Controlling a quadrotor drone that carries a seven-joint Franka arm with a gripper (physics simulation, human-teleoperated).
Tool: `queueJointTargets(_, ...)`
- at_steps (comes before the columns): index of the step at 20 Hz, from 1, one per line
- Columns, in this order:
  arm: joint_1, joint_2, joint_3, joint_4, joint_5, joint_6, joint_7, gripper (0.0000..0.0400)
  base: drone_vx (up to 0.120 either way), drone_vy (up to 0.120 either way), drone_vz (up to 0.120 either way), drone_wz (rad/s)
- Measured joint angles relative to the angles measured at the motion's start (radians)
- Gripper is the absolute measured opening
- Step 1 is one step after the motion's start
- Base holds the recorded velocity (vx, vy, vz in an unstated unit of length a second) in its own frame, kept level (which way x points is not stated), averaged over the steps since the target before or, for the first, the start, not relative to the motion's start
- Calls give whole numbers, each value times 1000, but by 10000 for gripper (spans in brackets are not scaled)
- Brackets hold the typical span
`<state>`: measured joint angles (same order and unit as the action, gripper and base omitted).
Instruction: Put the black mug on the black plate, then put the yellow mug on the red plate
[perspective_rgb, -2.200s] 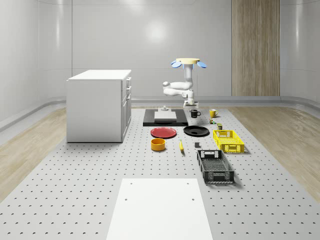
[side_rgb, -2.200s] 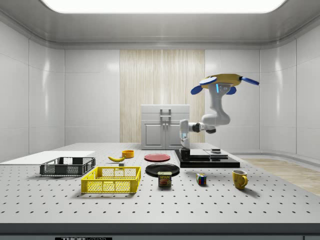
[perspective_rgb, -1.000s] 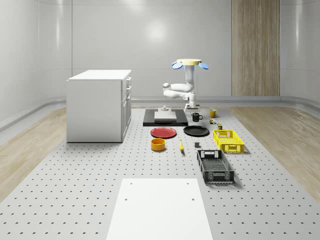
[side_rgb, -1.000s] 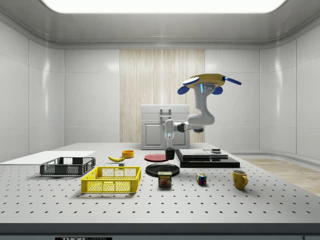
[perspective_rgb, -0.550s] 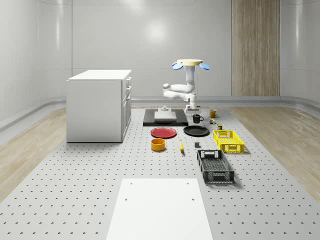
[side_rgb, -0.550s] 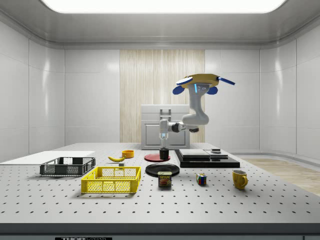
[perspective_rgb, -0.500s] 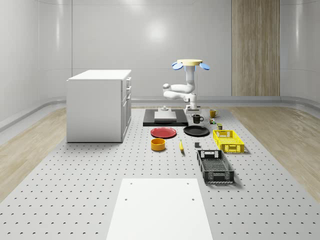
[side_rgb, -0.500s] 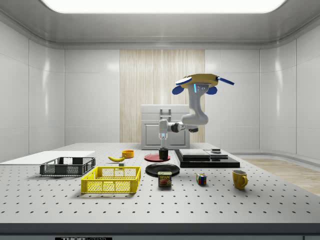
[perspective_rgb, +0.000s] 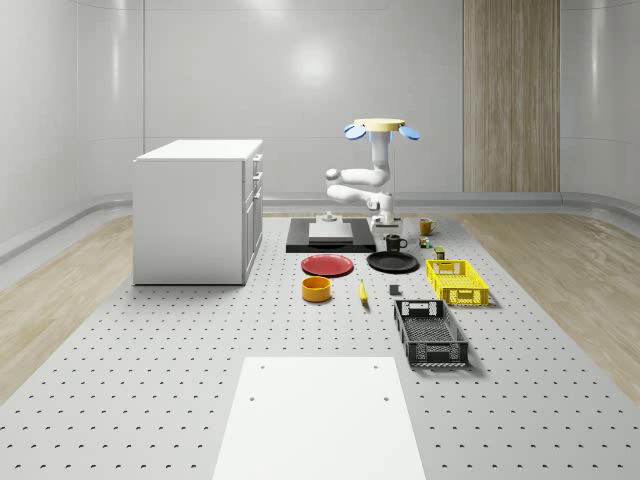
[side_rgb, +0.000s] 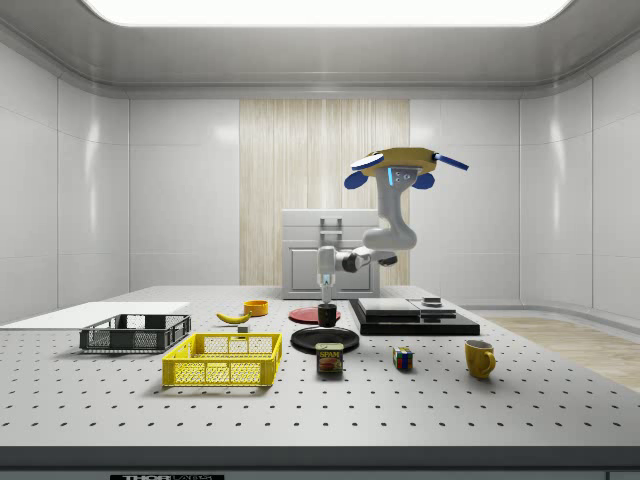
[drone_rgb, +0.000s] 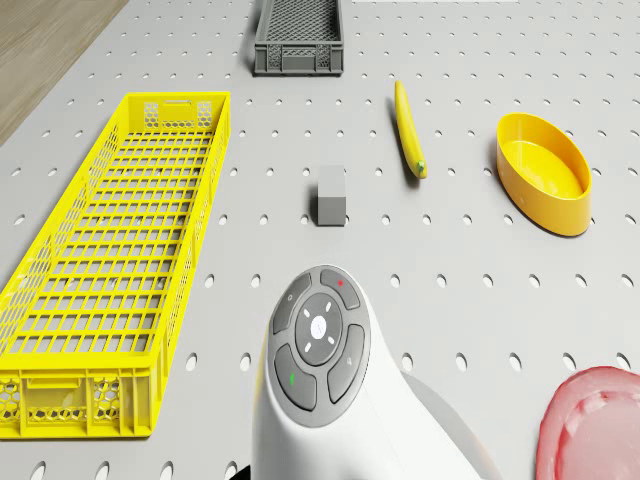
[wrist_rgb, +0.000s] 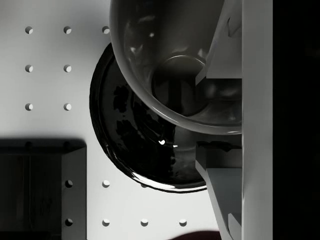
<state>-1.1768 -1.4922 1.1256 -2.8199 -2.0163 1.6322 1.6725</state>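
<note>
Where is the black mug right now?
The black mug is in the gripper, held just above the black plate, left of the black platform in the side view.

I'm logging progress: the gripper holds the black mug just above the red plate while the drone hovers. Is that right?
Not quite. The black mug, held in the gripper, hangs above the black plate, not the red plate, which lies beside it. The side view shows the mug just over the black plate, and the wrist view shows that plate beneath the mug. The drone hovers, as you said.
</note>
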Motion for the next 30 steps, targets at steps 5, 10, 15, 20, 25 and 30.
queueJointTargets(5, -13, 5, -61, 28, -58, 25, -2, 110, 0, 0, 0, 0)
queueJointTargets(10, -23, 15, -107, 52, -103, 42, -5, 110, 0, 0, 0, 0)
queueJointTargets(15, -32, 28, -152, 79, -147, 58, -9, 110, 0, 0, 0, 0)
queueJointTargets(20, -33, 41, -177, 94, -173, 63, -14, 284, 0, 0, 0, 0)
queueJointTargets(25, -16, 43, -144, 69, -145, 36, -18, 367, 0, 0, 0, 0)
queueJointTargets(30, 0, 44, -101, 42, -108, 7, -20, 390, 0, 0, 120, 0)
